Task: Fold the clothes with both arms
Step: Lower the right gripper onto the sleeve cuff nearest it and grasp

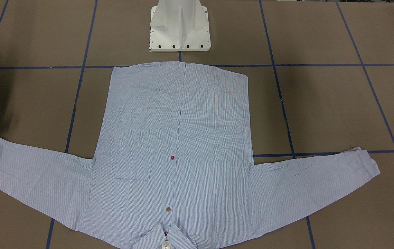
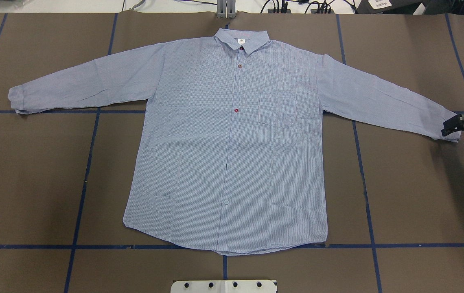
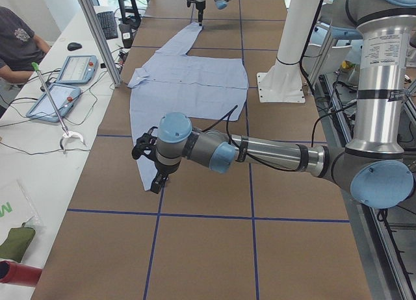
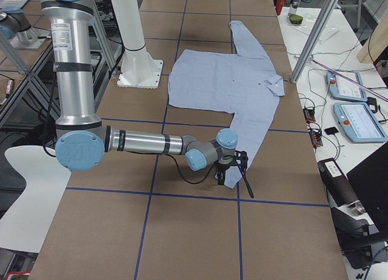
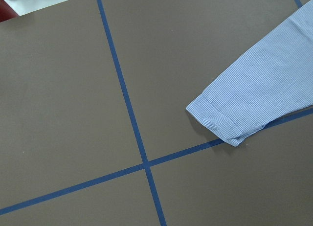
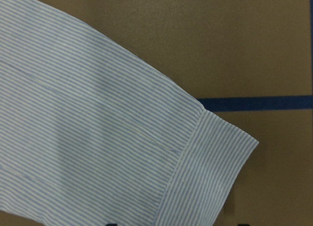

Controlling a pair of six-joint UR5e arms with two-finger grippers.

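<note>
The striped light-blue shirt lies flat and face up, buttoned, collar toward the far edge and both sleeves spread sideways. My right gripper hovers at the cuff of the sleeve on the table's right side. Two dark fingertip corners stand wide apart at the bottom of the right wrist view, so it is open and holds nothing. My left gripper shows only in the exterior left view, above the table near the other cuff. I cannot tell whether it is open or shut.
The white pedestal base stands behind the shirt's hem. Blue tape lines grid the brown table. Along the far side runs a bench with tablets, cables and aluminium posts, where a person sits.
</note>
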